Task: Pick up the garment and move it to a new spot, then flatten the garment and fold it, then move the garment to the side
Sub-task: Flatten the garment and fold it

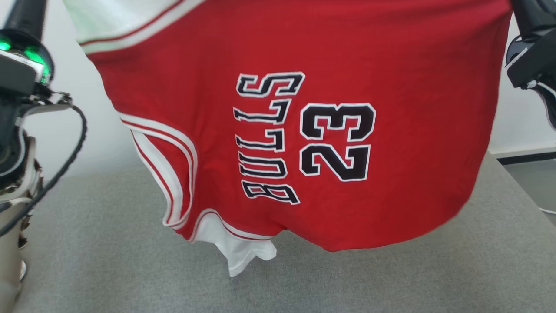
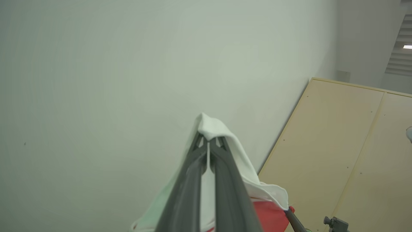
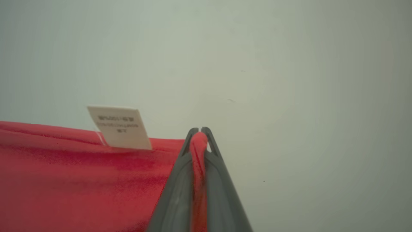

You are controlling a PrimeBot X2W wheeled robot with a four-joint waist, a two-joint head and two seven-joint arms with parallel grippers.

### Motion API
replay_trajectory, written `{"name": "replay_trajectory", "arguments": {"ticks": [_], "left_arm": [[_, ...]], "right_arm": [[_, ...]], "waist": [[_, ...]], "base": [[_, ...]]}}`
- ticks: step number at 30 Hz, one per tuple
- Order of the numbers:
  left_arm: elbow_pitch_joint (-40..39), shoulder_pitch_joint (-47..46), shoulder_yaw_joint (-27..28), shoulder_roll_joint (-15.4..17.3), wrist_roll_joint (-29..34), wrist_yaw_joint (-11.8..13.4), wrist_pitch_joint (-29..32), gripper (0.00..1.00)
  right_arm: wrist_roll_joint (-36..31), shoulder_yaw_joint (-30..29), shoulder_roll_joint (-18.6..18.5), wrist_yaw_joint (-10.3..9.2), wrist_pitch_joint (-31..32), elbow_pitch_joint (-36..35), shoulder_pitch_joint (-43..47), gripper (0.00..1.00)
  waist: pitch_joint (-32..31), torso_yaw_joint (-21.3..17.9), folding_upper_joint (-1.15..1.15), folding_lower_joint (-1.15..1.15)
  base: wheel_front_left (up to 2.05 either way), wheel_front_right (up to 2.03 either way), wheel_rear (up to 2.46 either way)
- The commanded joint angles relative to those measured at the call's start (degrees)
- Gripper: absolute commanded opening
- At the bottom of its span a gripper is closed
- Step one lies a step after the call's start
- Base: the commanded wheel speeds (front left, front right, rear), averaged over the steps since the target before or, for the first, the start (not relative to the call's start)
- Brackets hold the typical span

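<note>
My left claw is clamped on a white fold of the garment, and my right claw is pinched shut on a red edge, just beside a small white label. Between them the garment hangs spread in the air above the grey bench. I cannot tell whether its lowest white tip brushes the surface.

I judge the pick-up done and the carry to a new spot under way. Laying it flat, folding it and moving it aside are all left.

The lettering reads sideways, letter tops toward my left. So the long axis runs level from claw to claw, armholes and shoulders at my left, hem at my right.
</note>
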Motion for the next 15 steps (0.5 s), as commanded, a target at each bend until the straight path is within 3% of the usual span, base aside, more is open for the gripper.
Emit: {"name": "replay_trajectory", "arguments": {"ticks": [1,7,10,15], "left_arm": [[0.6,-0.8,-0.5,0.1,0.4,0.2,0.5,0.0],[8.3,-5.6,-4.9,-1.3,3.0,-0.1,2.4,0.0],[15.2,-10.0,-9.8,-1.5,8.6,-2.8,1.6,0.0],[26.8,-23.4,-15.0,-4.4,16.8,-7.2,-1.2,0.0]], "right_arm": [[0.1,-0.5,0.5,-0.04,0.9,-0.1,1.2,0.0],[-0.9,-1.2,4.3,-0.04,5.4,3.4,0.9,0.0],[-2.6,-0.5,6.9,-0.04,5.9,7.0,-1.9,0.0],[-6.6,-0.1,10.3,-0.04,5.9,14.3,-11.5,0.0]], "waist": [[0.9,-0.1,0.0,0.0],[5.3,0.2,0.0,0.0],[8.7,0.6,0.0,0.0],[20.9,1.9,0.0,0.0]], "base": [[0.0,0.0,0.0],[0.0,0.0,0.0],[0.0,0.0,0.0],[0.0,0.0,0.0]]}}
